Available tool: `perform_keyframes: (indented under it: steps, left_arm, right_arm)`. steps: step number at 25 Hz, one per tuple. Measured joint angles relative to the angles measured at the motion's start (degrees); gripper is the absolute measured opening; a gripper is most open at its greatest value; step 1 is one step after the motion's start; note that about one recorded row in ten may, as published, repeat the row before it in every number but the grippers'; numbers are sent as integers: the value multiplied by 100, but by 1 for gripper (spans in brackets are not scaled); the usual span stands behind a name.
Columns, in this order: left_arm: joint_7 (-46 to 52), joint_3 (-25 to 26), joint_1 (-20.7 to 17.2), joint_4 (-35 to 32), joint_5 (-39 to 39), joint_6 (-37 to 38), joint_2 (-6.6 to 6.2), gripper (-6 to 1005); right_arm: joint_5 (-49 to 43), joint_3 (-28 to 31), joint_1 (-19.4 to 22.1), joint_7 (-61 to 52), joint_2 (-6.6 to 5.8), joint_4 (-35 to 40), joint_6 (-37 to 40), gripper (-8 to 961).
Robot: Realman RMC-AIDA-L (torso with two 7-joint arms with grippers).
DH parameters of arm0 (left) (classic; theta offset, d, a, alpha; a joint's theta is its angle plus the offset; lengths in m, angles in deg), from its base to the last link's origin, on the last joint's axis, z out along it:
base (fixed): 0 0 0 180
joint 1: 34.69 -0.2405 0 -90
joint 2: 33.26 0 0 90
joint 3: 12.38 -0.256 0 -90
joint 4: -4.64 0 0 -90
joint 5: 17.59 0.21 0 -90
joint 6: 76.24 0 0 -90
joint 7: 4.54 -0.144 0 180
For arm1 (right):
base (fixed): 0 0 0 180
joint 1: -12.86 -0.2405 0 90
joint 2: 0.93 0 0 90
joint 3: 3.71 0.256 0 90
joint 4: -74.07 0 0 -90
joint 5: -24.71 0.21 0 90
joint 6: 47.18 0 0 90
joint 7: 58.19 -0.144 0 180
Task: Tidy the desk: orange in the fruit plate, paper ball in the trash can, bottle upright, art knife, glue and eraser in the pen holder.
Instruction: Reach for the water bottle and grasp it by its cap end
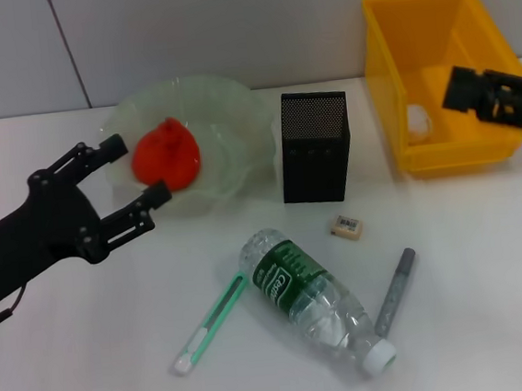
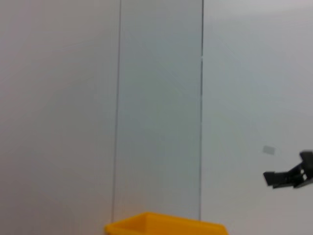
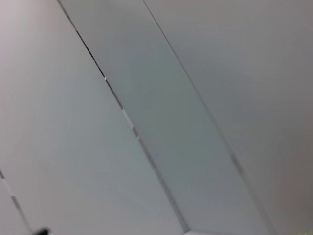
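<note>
The orange (image 1: pixel 167 156) lies in the pale green fruit plate (image 1: pixel 224 102). My left gripper (image 1: pixel 138 170) stands open just left of the orange, its fingers over the plate's near rim, holding nothing. The paper ball (image 1: pixel 417 120) lies inside the yellow trash can (image 1: pixel 442 155). My right gripper (image 1: pixel 462 90) hovers over the can's right side. The bottle (image 1: pixel 312 294) lies on its side at the front. The green-white art knife (image 1: pixel 209 322) is to its left, the grey glue stick (image 1: pixel 395 292) to its right, the eraser (image 1: pixel 349 227) behind it. The black mesh pen holder (image 1: pixel 314 144) stands mid-table.
The left wrist view shows the wall, the trash can's rim (image 2: pixel 166 226) and the right gripper (image 2: pixel 288 176) far off. The right wrist view shows mostly wall panels. A white wall stands close behind the table.
</note>
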Motion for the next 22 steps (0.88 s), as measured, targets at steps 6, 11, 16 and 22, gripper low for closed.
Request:
perform_keyframes:
  steps: [6,11,16,22]
  left_arm:
    - [378,-260,227,-373,237,378,-58,818]
    - [1147,-369,595,-1063,955,440,1,818]
    - [1746,-532,1018,-1739,1700,546,88,818]
    - [1978,-1094,1543,-2421,2118,548,95,818]
  right_arm:
    - [-313,-85,505,1671,105,153,-39,767]
    - [-1220,-88,596,1532,-184,122,199,767]
    - [-1675,-102,579,1001,-482,106,510,768]
    - [-2001,-75,592,504,-689,-56,642,768]
